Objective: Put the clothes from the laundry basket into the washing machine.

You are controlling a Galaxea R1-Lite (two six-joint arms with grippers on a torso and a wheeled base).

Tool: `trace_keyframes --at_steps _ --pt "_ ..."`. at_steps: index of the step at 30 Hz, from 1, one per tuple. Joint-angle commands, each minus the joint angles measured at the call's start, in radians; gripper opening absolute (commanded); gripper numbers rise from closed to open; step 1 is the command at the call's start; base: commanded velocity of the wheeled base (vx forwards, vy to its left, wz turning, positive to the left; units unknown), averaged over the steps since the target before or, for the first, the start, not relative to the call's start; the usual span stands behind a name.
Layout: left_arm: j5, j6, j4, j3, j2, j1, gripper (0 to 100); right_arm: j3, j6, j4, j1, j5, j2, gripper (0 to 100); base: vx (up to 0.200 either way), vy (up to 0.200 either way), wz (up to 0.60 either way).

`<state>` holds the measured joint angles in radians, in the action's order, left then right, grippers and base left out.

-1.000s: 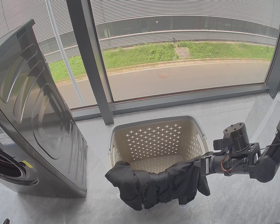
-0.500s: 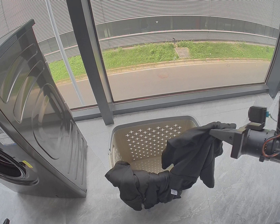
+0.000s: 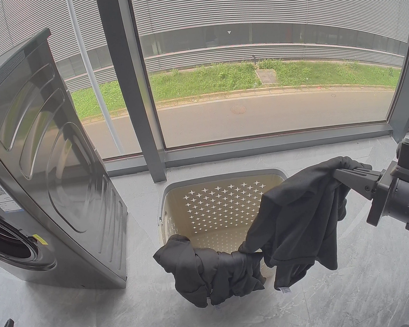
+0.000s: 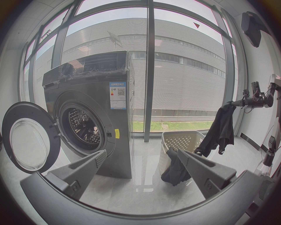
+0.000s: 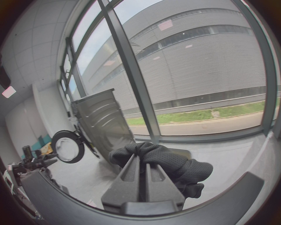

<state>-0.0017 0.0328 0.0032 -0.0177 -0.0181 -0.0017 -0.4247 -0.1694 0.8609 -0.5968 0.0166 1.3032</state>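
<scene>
Garment (image 3: pixel 296 219) slants down toward basket (image 3: pixel 216 179) | right fingers (image 3: pixel 354 179) clamp it | left fingers (image 4: pixel 85 167) apart

laundry basket (image 3: pixel 164 211) near rim: under clothes (image 3: pixel 214 272) | washing machine (image 3: pixel 49 157): cut at edge

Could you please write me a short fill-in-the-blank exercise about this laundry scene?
1. The right gripper is ____ on the dark garment.
2. The garment's lower end drapes over the laundry basket's ____.
3. The washing machine's door stands ____.
4. The left gripper holds ____.
Missing words: shut; rim; open; nothing.
</scene>
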Motion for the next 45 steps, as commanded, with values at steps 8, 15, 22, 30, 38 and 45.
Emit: trace_keyframes --at_steps 8,15,22,30,38,45 --pt "0.0 -0.007 0.0 0.016 0.015 0.0 100 0.004 -0.001 0.003 -0.008 -0.248 0.047 0 0.0 0.0 0.0" --pt "0.0 -0.007 0.0 0.018 0.015 0.0 100 0.003 -0.001 0.0 -0.015 -0.262 0.042 0 -0.086 0.0 0.0" --pt "-0.004 -0.01 0.0 0.016 0.015 0.0 100 0.006 -0.001 0.006 -0.017 -0.273 0.045 0 0.0 0.029 0.0" --pt "-0.004 -0.005 0.001 0.016 0.015 0.0 100 0.009 -0.002 0.006 -0.029 -0.276 0.044 0 0.0 0.2 0.0" --pt "-0.004 -0.004 0.001 0.016 0.015 -0.001 100 0.007 -0.027 0.001 -0.049 -0.277 0.044 0 0.0 0.2 0.0" --pt "-0.004 -0.002 0.001 0.016 0.015 -0.001 100 0.007 -0.029 0.006 -0.054 -0.276 0.045 0 0.0 0.2 0.0"
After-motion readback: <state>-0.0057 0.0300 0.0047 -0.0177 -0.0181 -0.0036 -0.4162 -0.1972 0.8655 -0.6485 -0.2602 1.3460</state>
